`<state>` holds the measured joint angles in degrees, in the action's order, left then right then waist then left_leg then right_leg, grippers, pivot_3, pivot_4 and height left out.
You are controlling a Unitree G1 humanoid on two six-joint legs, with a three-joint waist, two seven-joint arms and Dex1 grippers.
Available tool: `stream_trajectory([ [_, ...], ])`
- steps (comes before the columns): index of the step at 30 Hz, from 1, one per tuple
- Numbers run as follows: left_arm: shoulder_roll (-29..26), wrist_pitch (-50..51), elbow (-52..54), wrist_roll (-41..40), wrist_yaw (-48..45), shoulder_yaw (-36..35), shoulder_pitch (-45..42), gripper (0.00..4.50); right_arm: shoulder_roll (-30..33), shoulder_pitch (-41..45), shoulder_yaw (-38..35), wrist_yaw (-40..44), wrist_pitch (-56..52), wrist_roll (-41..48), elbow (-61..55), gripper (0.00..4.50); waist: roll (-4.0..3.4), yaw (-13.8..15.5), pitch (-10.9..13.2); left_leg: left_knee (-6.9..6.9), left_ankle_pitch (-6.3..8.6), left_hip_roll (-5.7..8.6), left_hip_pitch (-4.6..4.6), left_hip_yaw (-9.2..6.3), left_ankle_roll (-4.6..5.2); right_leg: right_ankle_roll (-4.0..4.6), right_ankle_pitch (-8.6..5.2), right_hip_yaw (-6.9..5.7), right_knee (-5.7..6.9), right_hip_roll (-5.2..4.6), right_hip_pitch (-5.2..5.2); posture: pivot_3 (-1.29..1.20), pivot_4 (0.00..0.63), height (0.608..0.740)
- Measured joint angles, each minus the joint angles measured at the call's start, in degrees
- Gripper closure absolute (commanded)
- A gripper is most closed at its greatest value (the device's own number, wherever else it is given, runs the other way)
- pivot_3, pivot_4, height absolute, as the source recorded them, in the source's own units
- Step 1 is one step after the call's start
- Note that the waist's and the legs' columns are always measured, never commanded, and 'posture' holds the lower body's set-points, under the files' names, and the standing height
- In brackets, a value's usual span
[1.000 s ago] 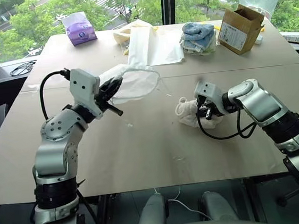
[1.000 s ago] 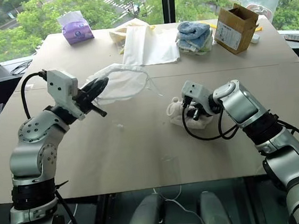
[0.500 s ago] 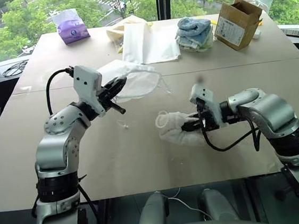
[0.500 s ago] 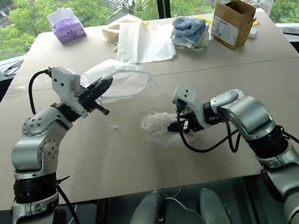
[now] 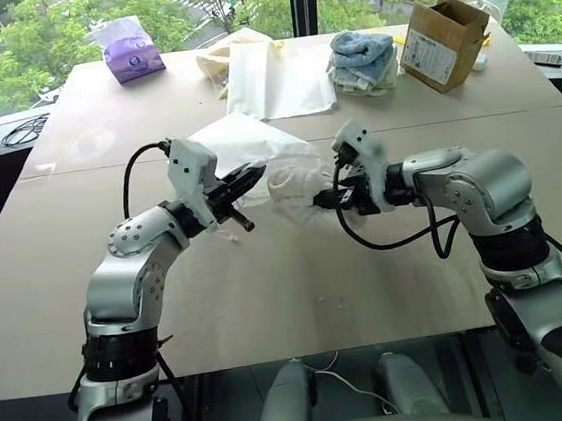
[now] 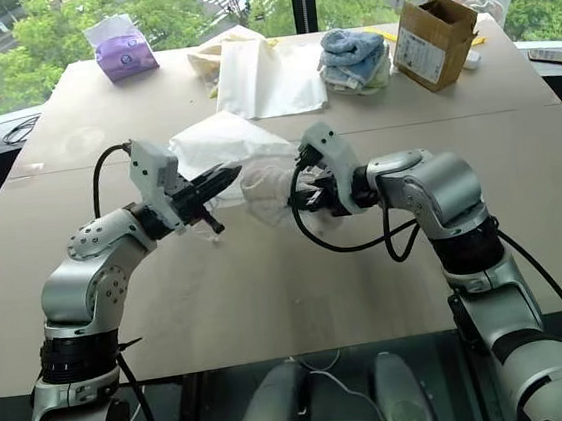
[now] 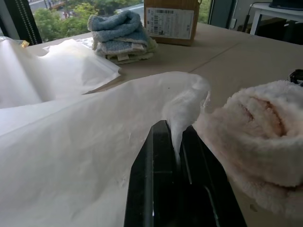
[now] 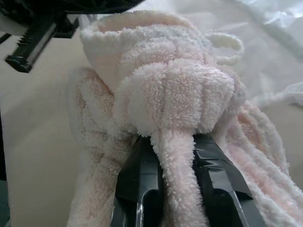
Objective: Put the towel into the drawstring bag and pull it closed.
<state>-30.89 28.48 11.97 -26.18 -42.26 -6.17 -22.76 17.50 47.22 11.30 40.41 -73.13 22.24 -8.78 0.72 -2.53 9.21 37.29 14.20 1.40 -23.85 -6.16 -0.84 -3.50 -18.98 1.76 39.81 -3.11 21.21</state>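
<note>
The left gripper (image 5: 253, 174) pinches one edge of the drawstring bag (image 5: 244, 142) between closed jaws, so the mouth may sag shut. Just right of them, the right gripper (image 5: 322, 199) clamps the bunched towel (image 5: 293, 184); pushed forward, it could crumple the bag or slip loose.

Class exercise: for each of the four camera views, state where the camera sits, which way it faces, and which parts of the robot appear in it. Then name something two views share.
Left and right eye views: on the head, looking forward and down over the table; both arms show.
Left wrist view: along the left gripper, shut on the drawstring bag.
Right wrist view: along the right gripper, shut on the towel.
Shared: both wrist views show the towel and the bag.
</note>
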Motion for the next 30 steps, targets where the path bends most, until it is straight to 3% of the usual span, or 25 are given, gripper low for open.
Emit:
stream_trajectory([
  [3,0.22,0.04,0.83,-0.62,-0.04,0.01,0.02,4.5,-1.52,0.61,0.03,-2.18,0.09,-0.33,1.55,4.44,0.0,-0.16,0.0,0.0,-0.02,-0.03,0.0,0.08,-0.03,0.0,0.0,0.07,0.06,0.04,0.06,0.0,0.15,0.74],
  [7,0.26,0.94,2.5,-1.1,-1.28,2.21,1.32,4.5,-9.89,3.47,-6.29,-10.8,-0.29,-1.27,8.06,4.44,-0.01,-0.73,0.0,0.0,-0.05,-0.05,0.03,0.16,-0.06,0.0,0.0,0.16,0.15,0.08,0.1,0.0,0.15,0.74],
  [15,1.92,0.94,2.14,-0.7,-1.18,4.54,0.66,4.5,-24.65,3.99,-24.75,-23.48,-3.02,2.29,11.07,4.44,-0.03,-0.92,0.01,-0.03,-0.05,-0.04,0.02,0.19,-0.07,0.0,0.0,0.21,0.21,0.08,0.17,0.0,0.15,0.74],
  [27,3.31,1.66,-0.22,-2.72,-1.48,4.4,-2.78,4.5,-25.13,1.97,-38.7,-32.94,-6.22,14.83,5.07,4.44,-0.06,-1.47,0.01,-0.04,-0.06,-0.05,0.03,0.44,-0.06,0.0,0.0,0.47,0.3,0.09,0.26,0.0,0.15,0.74],
  [30,4.48,2.72,-0.32,-4.43,-1.27,4.26,-4.68,4.5,-25.11,1.77,-39.11,-36.1,-5.92,15.93,5.04,4.44,-0.06,-1.57,0.01,-0.06,-0.06,-0.06,0.03,0.51,-0.06,0.0,0.0,0.55,0.33,0.12,0.3,0.0,0.15,0.74],
])
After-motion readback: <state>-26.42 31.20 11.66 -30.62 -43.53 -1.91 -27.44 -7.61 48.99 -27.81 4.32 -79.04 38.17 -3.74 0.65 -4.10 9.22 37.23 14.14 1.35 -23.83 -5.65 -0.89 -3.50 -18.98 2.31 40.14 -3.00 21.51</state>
